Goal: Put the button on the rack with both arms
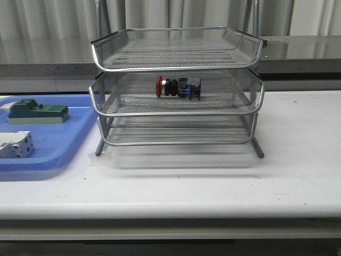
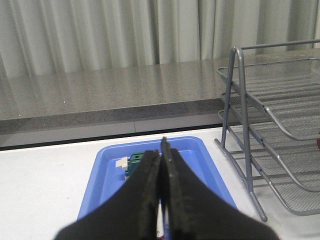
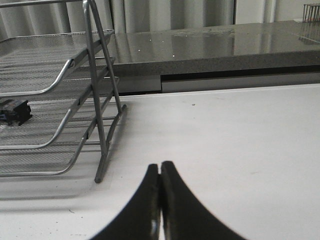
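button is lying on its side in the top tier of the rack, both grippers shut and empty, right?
Not quite: the button lies on its side in the middle tier of the rack, not the top, as the front view shows. Both grippers, left and right, are shut and empty.

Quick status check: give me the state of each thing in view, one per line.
button: lying on its side in the rack's middle tier
rack: upright on the table
left claw: shut, empty, held up in front of the blue tray
right claw: shut, empty

Soft even overhead light, faint shadows under the rack (image 1: 176, 90), slight blur
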Motion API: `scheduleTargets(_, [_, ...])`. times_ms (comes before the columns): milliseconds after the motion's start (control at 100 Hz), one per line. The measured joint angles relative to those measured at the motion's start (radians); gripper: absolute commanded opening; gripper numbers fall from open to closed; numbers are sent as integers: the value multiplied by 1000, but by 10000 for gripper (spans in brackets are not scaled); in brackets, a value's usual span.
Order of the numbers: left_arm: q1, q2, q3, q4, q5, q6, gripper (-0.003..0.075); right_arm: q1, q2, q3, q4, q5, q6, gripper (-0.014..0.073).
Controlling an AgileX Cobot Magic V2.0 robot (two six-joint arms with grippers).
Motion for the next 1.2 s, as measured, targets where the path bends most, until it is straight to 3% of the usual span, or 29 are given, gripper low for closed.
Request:
scheduleTargets(180, [0, 0, 0, 53, 0, -32, -20, 0, 0, 0, 0, 0, 0, -60])
scheduleTargets(450, [0, -24, 25, 416, 0, -393, -20, 0, 0, 0, 0, -1, 0, -60])
scheduleTargets(720, [0, -128, 169, 550, -59, -567, -20, 0, 0, 0, 0, -1, 0, -60])
scheduleTargets(1200, [1, -242, 225, 626, -71, -650, -20, 0, 0, 0, 0, -1, 0, -60])
